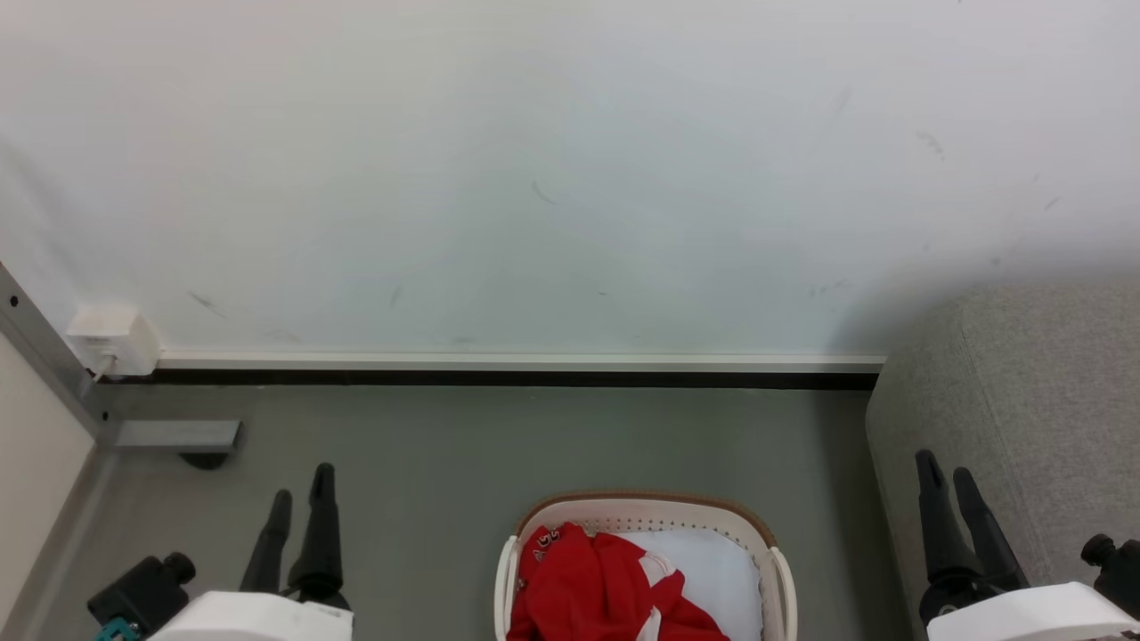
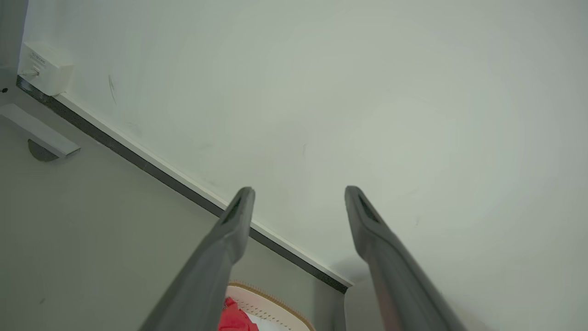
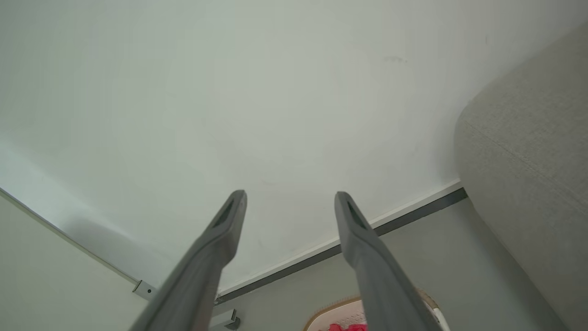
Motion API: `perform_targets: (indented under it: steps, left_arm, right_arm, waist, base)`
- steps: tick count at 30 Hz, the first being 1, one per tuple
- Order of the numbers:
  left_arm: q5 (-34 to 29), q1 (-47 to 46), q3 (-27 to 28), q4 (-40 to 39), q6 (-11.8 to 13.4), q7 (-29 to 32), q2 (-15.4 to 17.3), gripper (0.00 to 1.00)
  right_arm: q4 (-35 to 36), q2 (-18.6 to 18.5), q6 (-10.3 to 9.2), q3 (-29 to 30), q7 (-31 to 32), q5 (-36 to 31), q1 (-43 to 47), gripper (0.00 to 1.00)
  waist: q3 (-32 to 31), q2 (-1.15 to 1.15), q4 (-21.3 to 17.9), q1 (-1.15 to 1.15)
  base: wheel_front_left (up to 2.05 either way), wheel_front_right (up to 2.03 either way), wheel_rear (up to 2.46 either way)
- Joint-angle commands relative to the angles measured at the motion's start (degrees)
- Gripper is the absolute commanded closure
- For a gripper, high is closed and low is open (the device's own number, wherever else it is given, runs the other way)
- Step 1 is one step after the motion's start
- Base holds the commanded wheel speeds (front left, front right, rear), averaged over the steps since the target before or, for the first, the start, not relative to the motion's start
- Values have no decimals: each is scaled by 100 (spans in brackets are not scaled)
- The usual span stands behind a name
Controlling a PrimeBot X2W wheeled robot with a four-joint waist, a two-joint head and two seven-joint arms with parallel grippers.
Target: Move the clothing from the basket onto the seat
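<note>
The clothing [image 1: 597, 588] lies bunched in the basket [image 1: 643, 499]. It is probably light, soft and limp: pinch a raised fold. Left gripper [image 1: 303, 482] and right gripper [image 1: 945, 465]: fingers apart, empty.

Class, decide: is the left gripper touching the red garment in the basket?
Apart. The head view shows grey floor between the open left gripper and the basket, and the red garment lies inside that basket.
</note>
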State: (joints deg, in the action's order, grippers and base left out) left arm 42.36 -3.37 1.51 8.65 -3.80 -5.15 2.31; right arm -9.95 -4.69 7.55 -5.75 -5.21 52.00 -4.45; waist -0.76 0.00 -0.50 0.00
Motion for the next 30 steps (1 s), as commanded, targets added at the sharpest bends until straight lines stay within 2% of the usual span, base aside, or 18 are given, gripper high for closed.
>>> perform_targets:
  steps: [1, 15, 30]
  left_arm:
    - [-214, -26, -11, -98, 26, -66, 50, 0]
    - [-1267, 30, -192, -74, 223, -293, 98, 0]
    - [-2096, 72, -319, -74, 318, -517, 141, 0]
  right_arm:
    - [46, -47, -5, -30, -54, -160, -8, 0]
    - [-68, 29, -6, 10, -285, -1344, 41, 0]
    - [-154, 87, -8, -106, -509, -2156, 46, 0]
  waist:
    - [0, 0, 0, 0]
    - [-26, 0, -8, 0]
    - [-35, 0, -46, 0]
  base:
    - [0, 0, 0]
    - [0, 0, 0]
    - [0, 0, 0]
